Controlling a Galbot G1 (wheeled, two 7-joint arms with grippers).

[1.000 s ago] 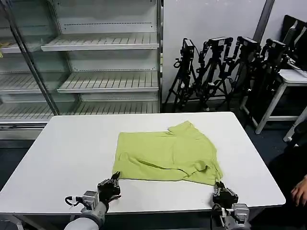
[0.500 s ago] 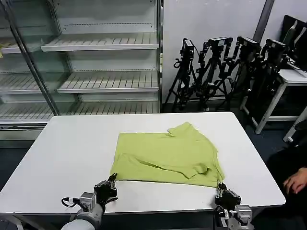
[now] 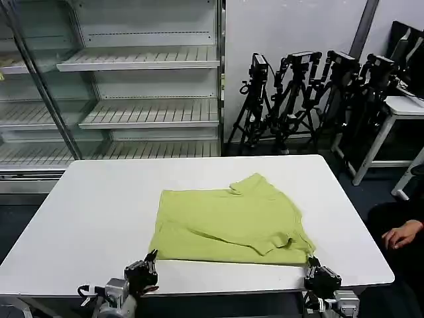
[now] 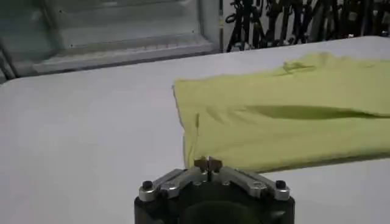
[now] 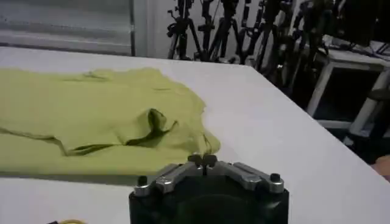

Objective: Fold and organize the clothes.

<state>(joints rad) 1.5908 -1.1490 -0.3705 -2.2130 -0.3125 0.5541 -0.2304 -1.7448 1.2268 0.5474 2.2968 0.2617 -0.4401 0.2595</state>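
Green T-shirt (image 3: pixel 228 222) lies folded on surface (image 3: pixel 99 205). Left gripper (image 3: pixel 147 264) and right gripper (image 3: pixel 313 266), jaws clenched on its near side, drag the cloth toward the near edge.

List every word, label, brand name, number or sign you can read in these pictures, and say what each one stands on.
None can be read.
T-shirt: plain lime-green fabric, no print or label showing.
White table: bare, unmarked.
Shelves: no readable tags.
Cameras on tripods: any markings are too small to read.
Left gripper and right gripper: no lettering legible.
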